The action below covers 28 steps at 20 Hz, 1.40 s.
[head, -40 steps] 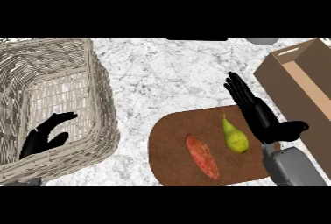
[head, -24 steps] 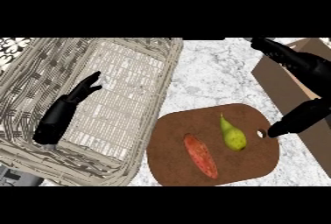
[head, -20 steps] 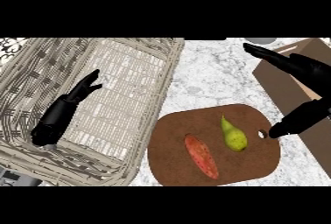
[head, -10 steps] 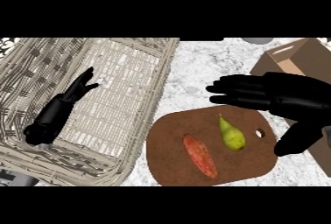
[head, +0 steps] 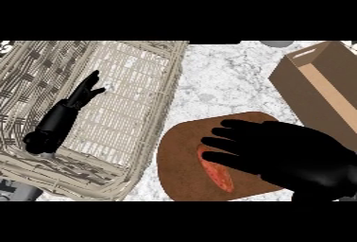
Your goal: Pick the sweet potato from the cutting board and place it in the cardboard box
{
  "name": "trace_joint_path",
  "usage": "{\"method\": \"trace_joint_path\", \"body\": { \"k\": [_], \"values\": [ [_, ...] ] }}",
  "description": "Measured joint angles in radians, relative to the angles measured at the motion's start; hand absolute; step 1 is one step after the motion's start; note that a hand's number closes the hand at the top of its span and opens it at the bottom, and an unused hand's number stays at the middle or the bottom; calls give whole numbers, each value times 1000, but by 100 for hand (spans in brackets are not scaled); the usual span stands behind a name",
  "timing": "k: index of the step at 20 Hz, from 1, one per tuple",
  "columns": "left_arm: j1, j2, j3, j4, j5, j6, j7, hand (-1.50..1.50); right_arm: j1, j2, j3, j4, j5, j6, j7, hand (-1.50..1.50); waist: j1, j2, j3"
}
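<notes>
Sweet potato (head: 217,172): on the brown cutting board (head: 182,160), at 5 o'clock, upper end under the fingers. Right hand (head: 289,153): fingers spread wide over it, holding nothing. Cardboard box (head: 324,82): 2 o'clock. Left hand (head: 85,90): relaxed, over wicker basket (head: 150,118), 9 o'clock. Marble tabletop (head: 223,80).

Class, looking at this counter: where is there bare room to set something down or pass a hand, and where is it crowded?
Bare marble lies between the wicker basket and the cardboard box, above the cutting board. The board is crowded: the right hand covers most of it, over the sweet potato. The left hand shows over the basket.
</notes>
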<state>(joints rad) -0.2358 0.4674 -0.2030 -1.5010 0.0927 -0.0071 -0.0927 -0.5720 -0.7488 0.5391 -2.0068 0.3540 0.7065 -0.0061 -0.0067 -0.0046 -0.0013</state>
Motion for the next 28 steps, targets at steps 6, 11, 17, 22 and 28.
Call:
{"method": "trace_joint_path", "body": {
  "k": [6,11,17,22,28],
  "values": [
    [20,-22,21,4,-27,-20,-23,0,25,123,43,-53,37,105,193,-150,6,3,0],
    [25,-46,33,-32,-54,-32,7,0,86,167,49,-97,104,160,242,-150,7,3,1],
    [14,-62,77,-11,-67,-78,1,0,122,244,77,-78,254,149,233,-150,8,5,1],
    [4,-101,86,-12,-102,-81,18,0,147,290,112,-35,369,127,192,-150,8,5,1],
    [12,-112,120,-9,-116,-118,13,0,155,308,118,60,499,79,113,-150,10,5,1]
  ]
}}
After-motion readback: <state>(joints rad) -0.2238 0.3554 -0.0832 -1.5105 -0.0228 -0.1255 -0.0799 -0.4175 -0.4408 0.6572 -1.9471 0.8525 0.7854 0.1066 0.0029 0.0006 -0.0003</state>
